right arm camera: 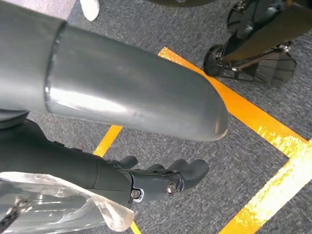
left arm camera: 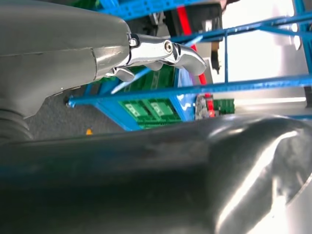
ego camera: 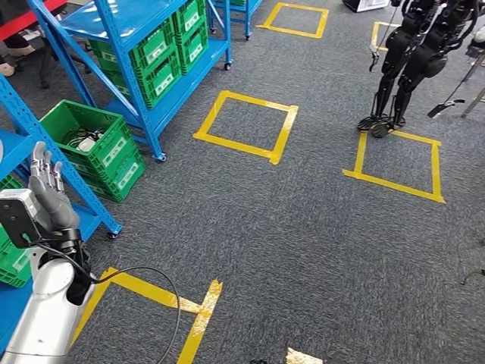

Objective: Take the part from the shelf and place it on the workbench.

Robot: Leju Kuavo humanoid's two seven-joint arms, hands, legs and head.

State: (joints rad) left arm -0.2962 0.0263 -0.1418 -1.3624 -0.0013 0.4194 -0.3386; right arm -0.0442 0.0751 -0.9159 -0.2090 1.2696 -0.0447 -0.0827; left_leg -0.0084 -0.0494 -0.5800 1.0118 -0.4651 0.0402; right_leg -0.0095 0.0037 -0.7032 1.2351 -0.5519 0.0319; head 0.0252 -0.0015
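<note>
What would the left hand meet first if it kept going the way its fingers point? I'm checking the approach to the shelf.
Probably the blue shelf frame: the left hand points up toward it, with the green crate just beyond. Depth is unclear.

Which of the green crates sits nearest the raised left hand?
The green crate on the floor by the blue shelf's leg, stacked on another, open-topped with cables inside, is closest to the left hand. The other green crates sit farther back on the shelf.

No legible text

White labels are seen on the green crates (ego camera: 117, 148) on the blue shelf (ego camera: 143, 98), too blurred to be read.
</note>
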